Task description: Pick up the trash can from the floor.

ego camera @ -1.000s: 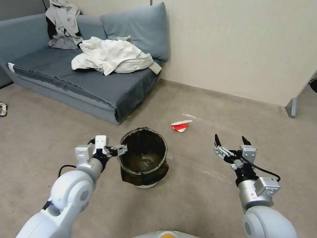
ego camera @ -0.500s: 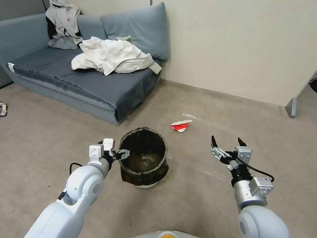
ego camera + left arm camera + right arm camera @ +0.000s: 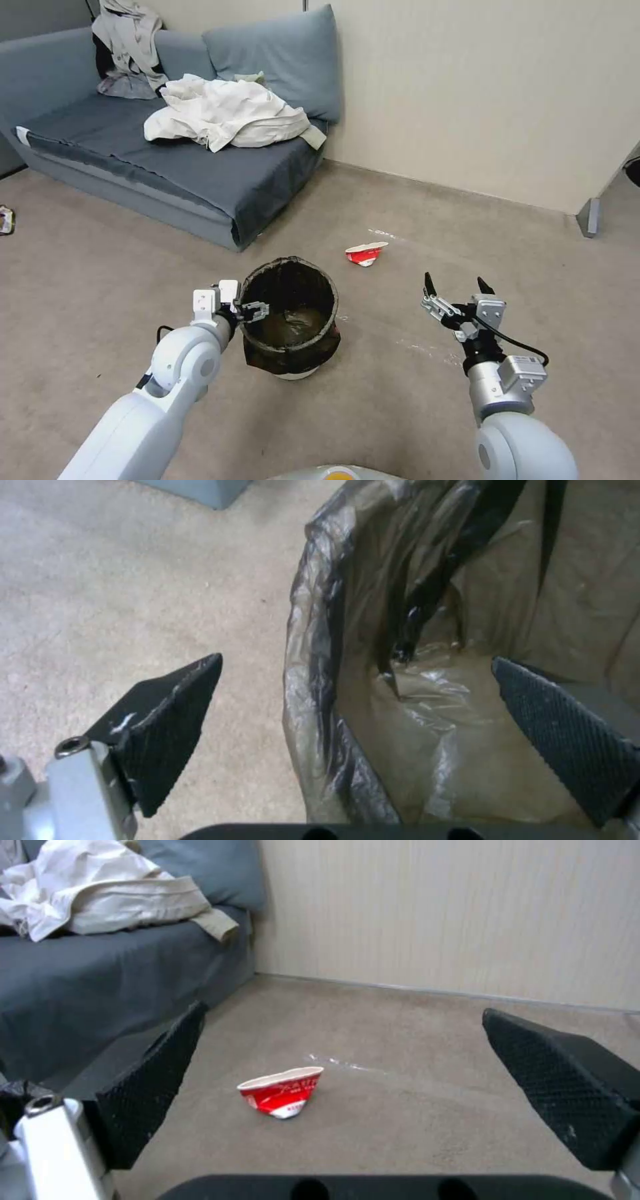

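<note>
The left gripper (image 3: 360,700) has its jaws spread and set astride the rim of the trash can (image 3: 291,319): in the left wrist view one black pad (image 3: 167,715) hangs outside the wall, over the floor (image 3: 400,400), and the other pad (image 3: 567,730) sits inside the mouth, against the brown bag (image 3: 400,630) that lines it. The rim edge runs between the two pads, untouched on both sides as far as can be seen. This straddling pose suits a pinch on the thin wall, which a gripper of this reach could not span across the whole mouth.

In the head view the left gripper (image 3: 253,311) meets the can at its left rim, the arm reaching in low from the robot's side. The can stands upright on the floor, in front of the corner of the grey sofa (image 3: 167,167), not yet lifted. The bag folds over the rim, so a closing grip would likely clamp film and plastic together; slip of the film is a risk.

The right gripper (image 3: 455,291) hovers well apart to the right, jaws spread and holding nothing. It faces a crushed red cup (image 3: 283,1091) lying on the floor nearer the wall (image 3: 500,100).
</note>
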Motion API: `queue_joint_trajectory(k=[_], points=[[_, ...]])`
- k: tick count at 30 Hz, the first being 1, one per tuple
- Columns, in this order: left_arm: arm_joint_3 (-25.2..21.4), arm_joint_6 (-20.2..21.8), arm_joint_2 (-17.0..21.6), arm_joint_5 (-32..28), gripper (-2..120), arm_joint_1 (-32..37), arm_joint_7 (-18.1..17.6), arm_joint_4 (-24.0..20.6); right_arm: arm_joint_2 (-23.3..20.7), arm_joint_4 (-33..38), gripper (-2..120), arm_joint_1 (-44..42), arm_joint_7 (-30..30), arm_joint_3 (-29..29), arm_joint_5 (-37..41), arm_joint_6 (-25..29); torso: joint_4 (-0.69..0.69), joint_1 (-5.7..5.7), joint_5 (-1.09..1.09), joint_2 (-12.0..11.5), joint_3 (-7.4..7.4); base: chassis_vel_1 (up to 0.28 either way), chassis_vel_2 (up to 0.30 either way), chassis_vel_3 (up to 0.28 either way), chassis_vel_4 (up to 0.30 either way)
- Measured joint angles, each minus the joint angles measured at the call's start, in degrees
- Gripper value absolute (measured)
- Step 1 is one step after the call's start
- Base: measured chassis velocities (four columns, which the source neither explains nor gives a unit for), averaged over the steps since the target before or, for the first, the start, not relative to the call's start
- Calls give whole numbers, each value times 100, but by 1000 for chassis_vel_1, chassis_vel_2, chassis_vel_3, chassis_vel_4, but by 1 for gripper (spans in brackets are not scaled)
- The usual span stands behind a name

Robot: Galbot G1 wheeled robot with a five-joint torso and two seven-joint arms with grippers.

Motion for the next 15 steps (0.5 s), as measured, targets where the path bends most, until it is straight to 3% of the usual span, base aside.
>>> queue_joint_trajectory(k=[15], points=[[110, -9, -65, -68, 100, -55, -129, 226, 4, -2, 100, -12, 18, 19, 5, 35, -1, 0, 0, 0, 0, 0, 0, 0, 0]])
